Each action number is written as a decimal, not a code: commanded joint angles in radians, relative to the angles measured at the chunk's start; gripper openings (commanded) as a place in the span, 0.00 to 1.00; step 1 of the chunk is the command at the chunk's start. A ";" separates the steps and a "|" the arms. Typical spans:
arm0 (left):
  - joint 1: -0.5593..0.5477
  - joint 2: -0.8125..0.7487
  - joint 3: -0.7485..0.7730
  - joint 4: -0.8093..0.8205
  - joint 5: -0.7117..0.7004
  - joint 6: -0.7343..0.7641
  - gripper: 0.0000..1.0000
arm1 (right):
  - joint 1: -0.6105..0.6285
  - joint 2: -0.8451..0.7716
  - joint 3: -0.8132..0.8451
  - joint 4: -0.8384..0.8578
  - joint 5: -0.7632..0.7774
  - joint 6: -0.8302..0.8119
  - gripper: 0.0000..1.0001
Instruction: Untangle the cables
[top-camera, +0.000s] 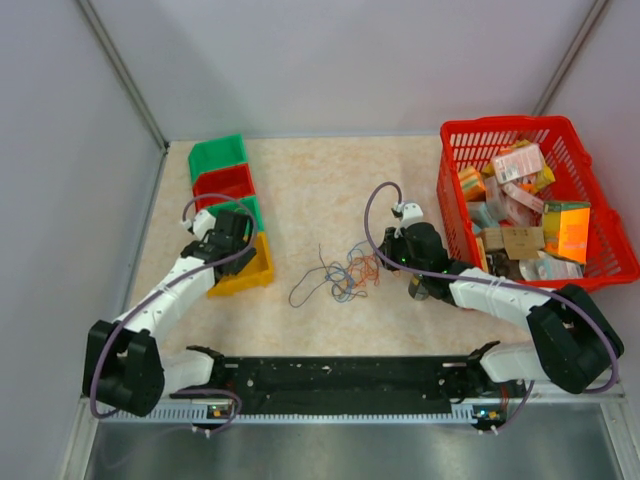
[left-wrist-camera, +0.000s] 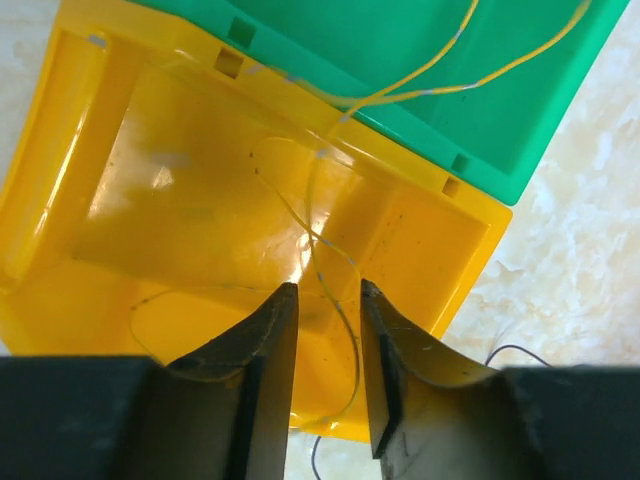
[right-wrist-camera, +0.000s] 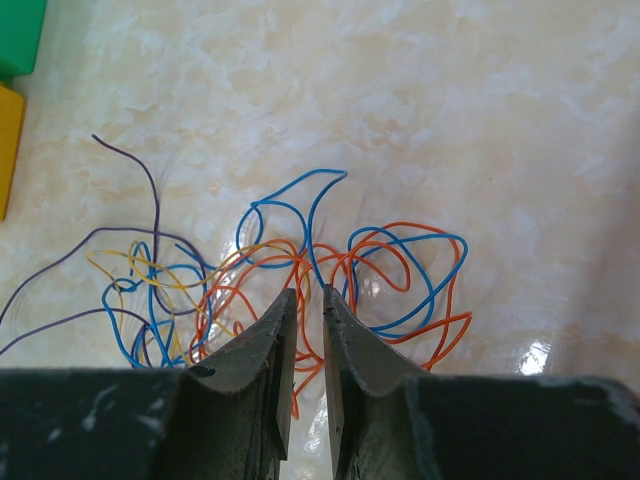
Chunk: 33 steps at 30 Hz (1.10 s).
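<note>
Dark tapered fingers of the right end effector (right-wrist-camera: 308, 292) fill the bottom of the right wrist view, drawn close together with only a slim gap between them. A blue strand runs down into that gap, but whether it is pinched or merely passes through cannot be told. Just ahead of those tips lies the tangle of hair-thin blue, orange, yellow and purple cables (top-camera: 345, 272), flat on the pale marbled counter (top-camera: 300, 190). In the overhead view the knot sits between the two arms, with its long axis running left to right. The dense orange-and-blue loops are on the right, touching the right end effector, and the loose purple tails trail off to the left. The left end effector (left-wrist-camera: 329, 290) is well apart from the knot. It hangs over the open yellow plastic bin (left-wrist-camera: 200, 200) beside the green plastic bin (left-wrist-camera: 420, 60), with its jaws slightly parted. A single thin yellow strand (left-wrist-camera: 357, 370) hangs loose in the gap between them and curls down into the yellow bin, so it looks released rather than gripped. My judgement is that the coming move turns on the left arm. It is the one in motion, already over the yellow bin, while the right arm stays still at the knot's right end.
</note>
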 joint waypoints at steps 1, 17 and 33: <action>0.012 -0.064 0.019 -0.009 0.017 0.036 0.44 | -0.008 -0.013 0.018 0.038 -0.010 0.007 0.17; 0.030 -0.054 0.260 0.008 0.032 0.714 0.73 | -0.008 0.002 0.023 0.039 -0.022 0.013 0.17; 0.148 0.271 0.418 -0.111 -0.080 0.685 0.73 | -0.007 -0.015 0.022 0.030 -0.016 0.008 0.17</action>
